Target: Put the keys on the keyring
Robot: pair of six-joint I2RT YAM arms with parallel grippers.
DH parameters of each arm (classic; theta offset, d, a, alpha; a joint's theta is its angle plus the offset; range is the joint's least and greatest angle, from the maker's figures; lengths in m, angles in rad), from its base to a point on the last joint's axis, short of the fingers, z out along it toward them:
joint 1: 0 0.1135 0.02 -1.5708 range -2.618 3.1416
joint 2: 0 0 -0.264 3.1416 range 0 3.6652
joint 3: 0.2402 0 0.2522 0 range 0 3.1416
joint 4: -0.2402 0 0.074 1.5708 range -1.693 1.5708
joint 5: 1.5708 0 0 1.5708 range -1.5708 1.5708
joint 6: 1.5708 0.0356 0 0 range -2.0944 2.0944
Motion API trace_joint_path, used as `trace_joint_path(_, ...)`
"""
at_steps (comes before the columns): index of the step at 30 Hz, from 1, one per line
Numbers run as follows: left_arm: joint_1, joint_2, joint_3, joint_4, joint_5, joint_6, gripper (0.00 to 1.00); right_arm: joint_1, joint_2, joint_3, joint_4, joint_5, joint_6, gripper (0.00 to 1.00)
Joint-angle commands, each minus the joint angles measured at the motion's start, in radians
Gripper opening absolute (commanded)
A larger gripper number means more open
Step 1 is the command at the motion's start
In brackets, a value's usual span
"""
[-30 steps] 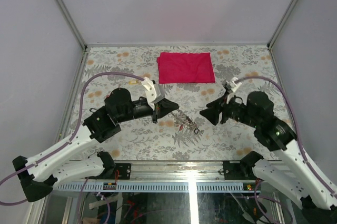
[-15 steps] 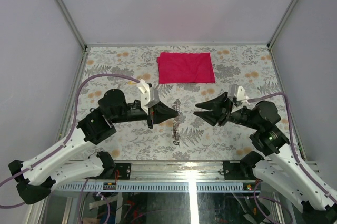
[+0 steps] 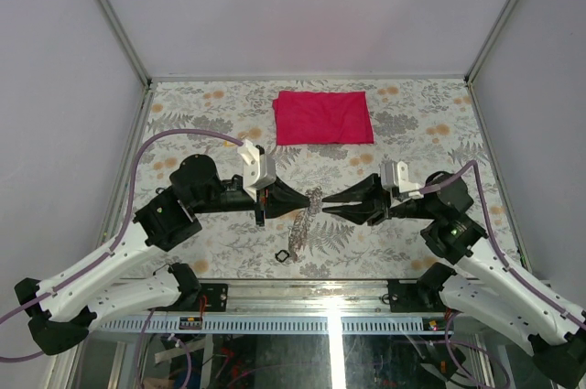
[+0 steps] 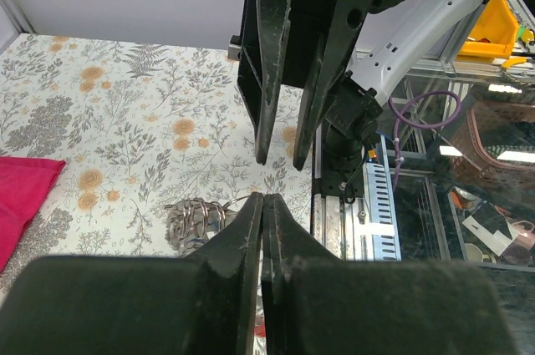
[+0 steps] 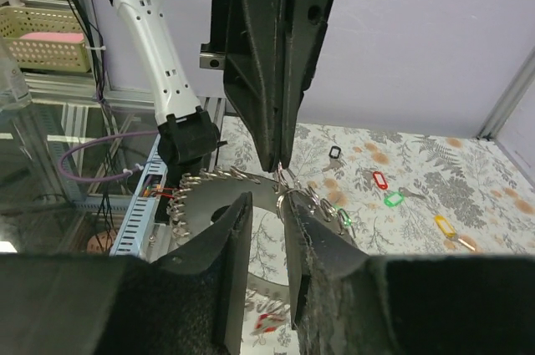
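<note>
The keyring (image 3: 300, 224) hangs edge-on from my left gripper (image 3: 309, 199), which is shut on its top rim. In the right wrist view the keyring (image 5: 201, 205) is a wide dark band fringed with small wire loops. A green-tagged key (image 5: 345, 217) hangs on it, and a red tag (image 5: 269, 322) shows low down. My right gripper (image 5: 266, 209) faces the ring with its jaws partly apart. Its right finger (image 5: 294, 217) touches a wire loop. Loose keys lie on the table: black (image 5: 334, 153), red (image 5: 379, 180), green (image 5: 393, 199) and yellow (image 5: 443, 224).
A folded red cloth (image 3: 323, 117) lies at the back middle of the flowered table. The metal front rail (image 3: 302, 293) runs just below the hanging ring. Grey walls close in the left, right and back sides.
My right gripper has swung left, up to the ring, and its jaws have narrowed. The left gripper has turned level and now points right, with the ring hanging below its tip.
</note>
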Motion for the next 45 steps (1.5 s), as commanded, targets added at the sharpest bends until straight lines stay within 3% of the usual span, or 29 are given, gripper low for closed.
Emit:
trace_joint_path(1, -0.005, -0.013, 0.040, 0.059, 0.019, 0.003, 0.00, 0.039, 0.007, 0.012, 0.028, 0.025, -0.088, 0.28)
trace_joint_path(27, -0.005, -0.004, 0.040, 0.076, 0.022, -0.015, 0.00, 0.112, 0.116, 0.036, 0.079, 0.037, -0.103, 0.27)
trace_joint_path(40, -0.004, 0.003, 0.036, 0.079, 0.028, -0.011, 0.00, 0.119, 0.124, 0.048, 0.095, 0.044, -0.107, 0.38)
trace_joint_path(45, -0.006, 0.005, 0.036, 0.078, 0.029, -0.009, 0.00, 0.119, 0.121, 0.050, 0.089, 0.053, -0.112, 0.37)
